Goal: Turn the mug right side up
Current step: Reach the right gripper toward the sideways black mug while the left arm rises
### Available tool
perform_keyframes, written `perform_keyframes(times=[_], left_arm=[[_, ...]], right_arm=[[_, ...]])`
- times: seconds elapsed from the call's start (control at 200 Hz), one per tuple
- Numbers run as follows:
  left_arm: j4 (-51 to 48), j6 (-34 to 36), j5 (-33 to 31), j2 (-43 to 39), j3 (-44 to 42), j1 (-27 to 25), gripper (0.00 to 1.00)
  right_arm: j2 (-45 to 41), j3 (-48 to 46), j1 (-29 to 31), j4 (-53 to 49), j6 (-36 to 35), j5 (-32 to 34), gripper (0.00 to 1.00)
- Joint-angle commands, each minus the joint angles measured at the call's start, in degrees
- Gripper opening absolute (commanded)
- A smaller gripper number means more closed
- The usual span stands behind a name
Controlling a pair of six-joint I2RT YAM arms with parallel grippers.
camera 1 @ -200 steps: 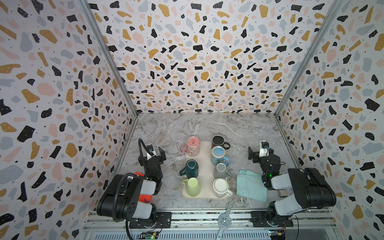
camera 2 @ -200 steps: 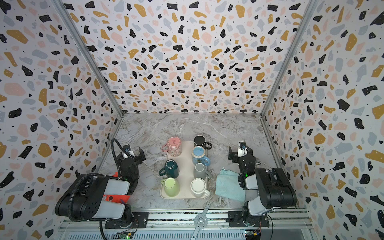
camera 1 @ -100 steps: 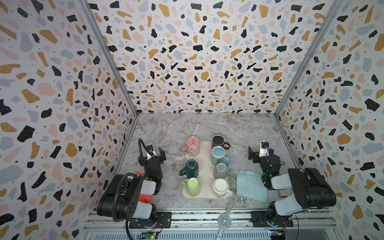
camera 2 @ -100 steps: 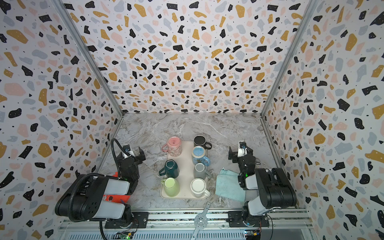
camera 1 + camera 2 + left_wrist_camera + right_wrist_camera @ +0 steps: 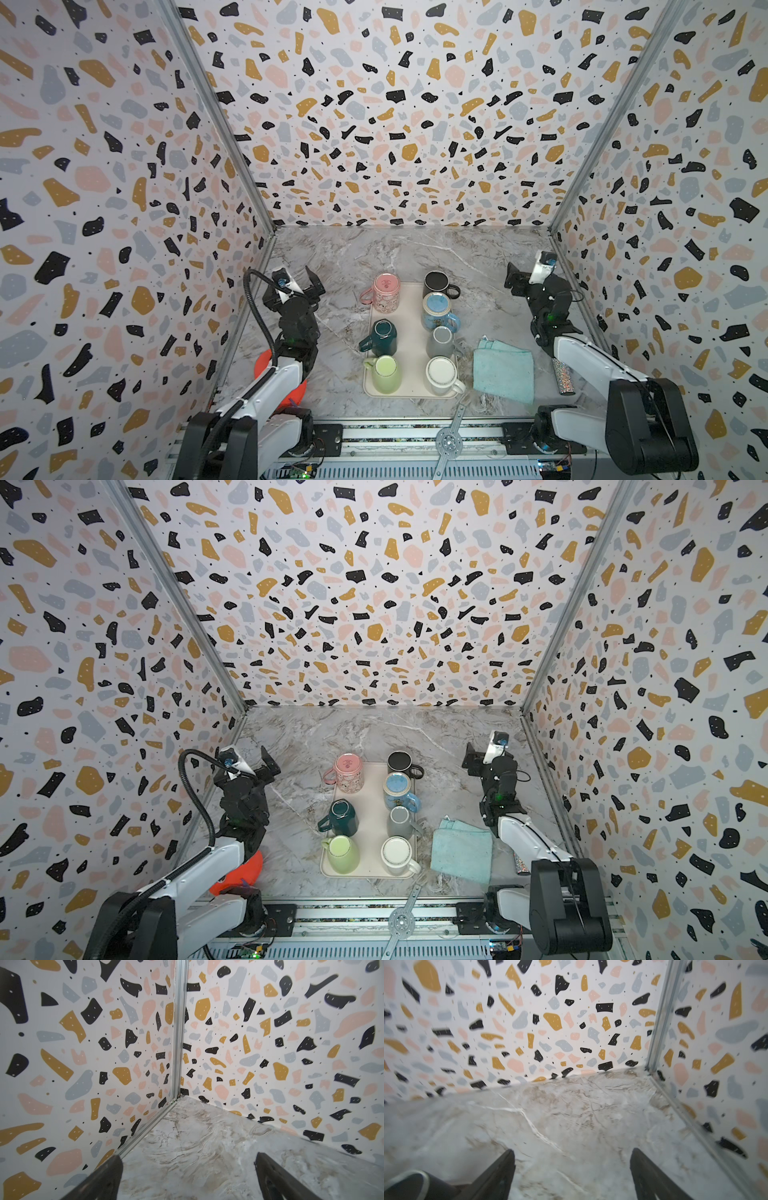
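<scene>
Tray (image 5: 411, 353) mid-table toward near edge. Seven mugs (image 5: 441, 340) stand on end on it, long axes vertical.
Pink mug (image 5: 385, 291) at far-left corner: flat marked end upward, handle left.
Black mug (image 5: 436, 284) at far-right corner: handle right, which end is up unclear.
Left gripper (image 5: 187, 1157): jaws spread wide, empty, left of tray.
Right gripper (image 5: 572, 1150): jaws parted, empty, right of black mug, apart.

left hand (image 5: 296, 280) and right hand (image 5: 524, 275) lifted, reaching farther back
</scene>
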Motion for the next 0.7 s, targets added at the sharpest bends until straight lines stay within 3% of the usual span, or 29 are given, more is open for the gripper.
perform_keyframes(times=[0.0, 0.12, 0.285, 0.415, 0.611, 0.691], left_arm=[[-8.7, -6.3, 5.5, -1.9, 3.6, 0.3, 1.0], [-12.1, -8.2, 10.5, -3.0, 6.3, 0.3, 1.0], [-15.3, -10.2, 11.1, -4.2, 9.0, 0.3, 1.0], [-15.8, -11.9, 10.5, -4.3, 10.4, 0.3, 1.0], [-16.1, -13.7, 10.6, -2.7, 12.3, 0.3, 1.0], [-16.5, -14.3, 10.8, -2.0, 13.4, 0.3, 1.0]], right_arm=[[-1.0, 5.9, 0.0, -21.7, 18.5, -6.1, 0.74], [0.8, 7.3, -1.0, -21.4, 30.3, -19.8, 0.68], [5.7, 2.3, -3.2, -5.4, 53.6, -38.1, 0.58], [9.7, -0.2, -3.2, 4.6, 67.6, -42.3, 0.59], [15.0, -0.5, -2.1, 13.3, 82.0, -45.9, 0.59], [17.1, 1.1, -1.2, 12.8, 85.9, -47.5, 0.56]])
